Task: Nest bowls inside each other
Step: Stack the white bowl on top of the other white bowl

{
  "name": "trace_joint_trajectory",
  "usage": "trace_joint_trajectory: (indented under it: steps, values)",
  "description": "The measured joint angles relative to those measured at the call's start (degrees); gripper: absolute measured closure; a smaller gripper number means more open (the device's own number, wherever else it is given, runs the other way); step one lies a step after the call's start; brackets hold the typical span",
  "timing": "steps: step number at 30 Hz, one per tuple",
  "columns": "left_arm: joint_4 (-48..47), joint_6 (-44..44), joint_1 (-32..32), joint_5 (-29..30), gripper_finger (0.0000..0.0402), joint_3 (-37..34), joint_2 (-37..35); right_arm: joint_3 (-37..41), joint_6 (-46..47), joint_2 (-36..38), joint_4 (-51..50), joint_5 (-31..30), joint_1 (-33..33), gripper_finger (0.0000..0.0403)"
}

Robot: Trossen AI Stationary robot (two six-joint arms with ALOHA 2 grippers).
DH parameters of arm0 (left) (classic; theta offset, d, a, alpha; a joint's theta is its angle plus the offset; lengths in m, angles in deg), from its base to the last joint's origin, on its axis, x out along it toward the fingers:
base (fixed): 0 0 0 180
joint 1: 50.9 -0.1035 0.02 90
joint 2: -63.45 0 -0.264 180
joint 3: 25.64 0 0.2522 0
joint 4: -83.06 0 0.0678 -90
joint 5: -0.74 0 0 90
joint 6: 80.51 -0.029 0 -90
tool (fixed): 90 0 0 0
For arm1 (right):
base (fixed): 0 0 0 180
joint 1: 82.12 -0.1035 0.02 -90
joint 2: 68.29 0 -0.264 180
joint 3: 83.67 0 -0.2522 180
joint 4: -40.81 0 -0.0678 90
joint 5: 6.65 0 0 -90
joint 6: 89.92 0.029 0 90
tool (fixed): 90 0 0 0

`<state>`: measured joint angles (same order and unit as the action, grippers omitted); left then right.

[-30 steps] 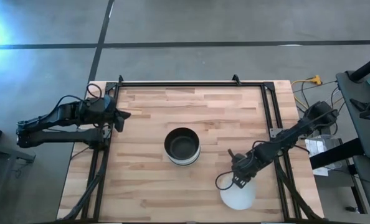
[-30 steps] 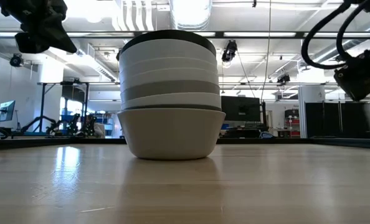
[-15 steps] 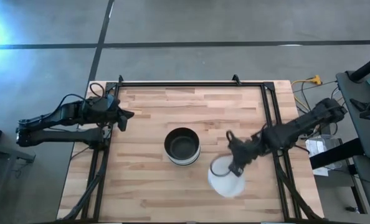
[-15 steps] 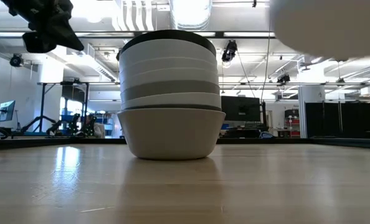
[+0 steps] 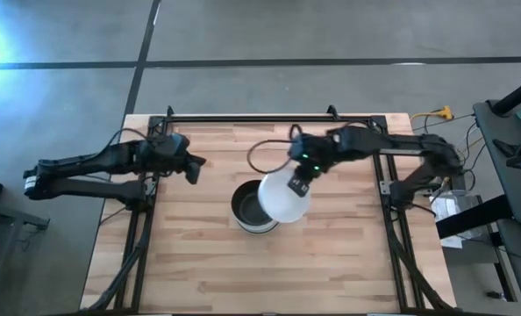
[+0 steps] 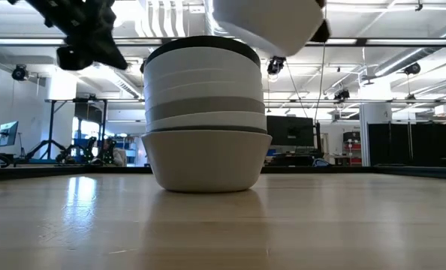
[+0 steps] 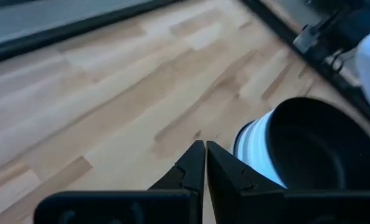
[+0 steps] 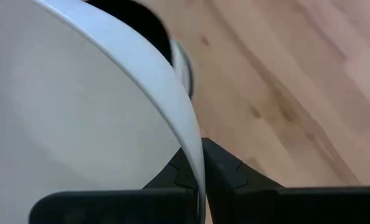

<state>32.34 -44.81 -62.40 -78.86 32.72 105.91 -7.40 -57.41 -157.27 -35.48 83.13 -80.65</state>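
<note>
High view: right hand (image 5: 301, 168) is clamped on the white bowl (image 5: 283, 197), mid-frame, overlapping the stack (image 5: 253, 209) on the tabletop (image 5: 199, 263) — center it first. Low view: bowl hangs tilted above, so level it. Left wrist view: left hand (image 7: 205, 163) pinched together, idle.

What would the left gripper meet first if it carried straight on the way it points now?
Probably the bare tabletop: the left gripper, fingers shut, points across bare table, with the stack off to the right of its line. It hangs high; depth is unclear.
</note>
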Motion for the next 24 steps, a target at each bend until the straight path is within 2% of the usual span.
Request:
trace_joint_trajectory:
  steps: [4, 11, 19, 24]
  values:
    - [0.46, 0.04, 0.02, -1.34, 0.0402, 0.76, 2.46, -5.25, -5.51, -6.55, -0.32, 4.96, 1.17, 0.0394]
    - [0.4, 1.92, 0.02, -2.37, 0.0402, 1.98, 4.82, -12.23, -11.53, -16.5, -7.59, 5.65, 0.14, 0.0394]
    - [0.49, 2.78, 0.02, -0.63, 0.0402, 2.89, 2.05, -23.11, -14.12, -17.81, -6.55, 4.33, 0.68, 0.0394]
    - [0.42, 2.97, 0.0, 4.27, 0.0402, 3.2, -2.5, -24.8, -16.1, -17.8, -4.59, 3.48, 2.12, 0.0394]
